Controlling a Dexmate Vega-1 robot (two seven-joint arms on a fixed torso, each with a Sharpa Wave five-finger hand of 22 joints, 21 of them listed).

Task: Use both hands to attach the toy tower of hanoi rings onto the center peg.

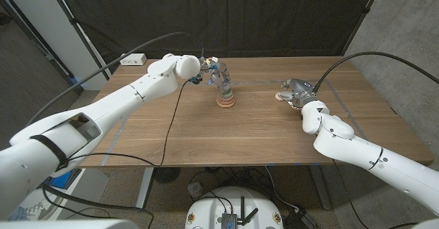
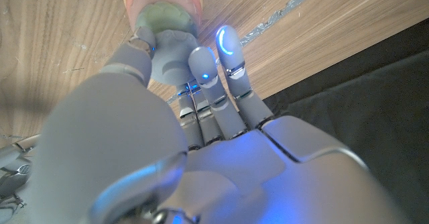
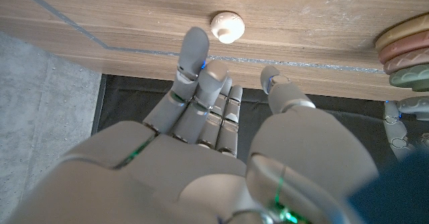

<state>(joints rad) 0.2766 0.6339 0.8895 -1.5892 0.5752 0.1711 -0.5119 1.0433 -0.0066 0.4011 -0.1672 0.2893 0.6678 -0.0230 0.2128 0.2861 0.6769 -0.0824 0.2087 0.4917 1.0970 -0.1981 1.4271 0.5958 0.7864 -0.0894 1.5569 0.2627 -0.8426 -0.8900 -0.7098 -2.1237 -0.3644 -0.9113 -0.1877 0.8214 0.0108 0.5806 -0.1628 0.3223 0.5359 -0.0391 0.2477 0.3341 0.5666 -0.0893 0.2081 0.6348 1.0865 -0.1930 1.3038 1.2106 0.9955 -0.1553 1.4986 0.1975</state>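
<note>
At frame centre, the left hand [image 1: 218, 73] grips the ring stack [image 1: 225, 100] on its peg, while the right hand [image 1: 296, 92], fingers apart and empty, waits beside a small white ring [image 1: 280, 96] on the tabletop [image 1: 240, 136].

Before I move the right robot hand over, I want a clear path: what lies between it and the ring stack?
Only bare table, seen in the head view, separates the right robot hand from the ring stack.

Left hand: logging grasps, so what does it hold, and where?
The left hand pinches the blue-grey ring at its rim, over the ring stack. The right hand holds nothing.
</note>
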